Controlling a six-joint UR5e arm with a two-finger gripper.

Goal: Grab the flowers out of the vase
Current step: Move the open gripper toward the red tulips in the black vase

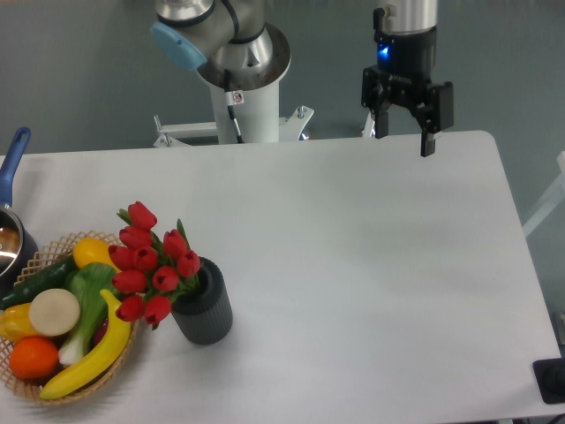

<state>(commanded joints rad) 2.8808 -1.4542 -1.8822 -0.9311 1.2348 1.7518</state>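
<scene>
The flowers, a bunch of red closed tulip buds with green leaves, stand in the vase, a short dark grey ribbed cylinder at the table's front left. The buds lean left toward the basket. My gripper hangs over the table's far edge, well to the right of and behind the vase. Its two black fingers point down with a gap between them, open and empty.
A woven wicker basket with fruit and vegetables sits right beside the vase at the front left. A pot with a blue handle is at the left edge. The arm's white base stands behind the table.
</scene>
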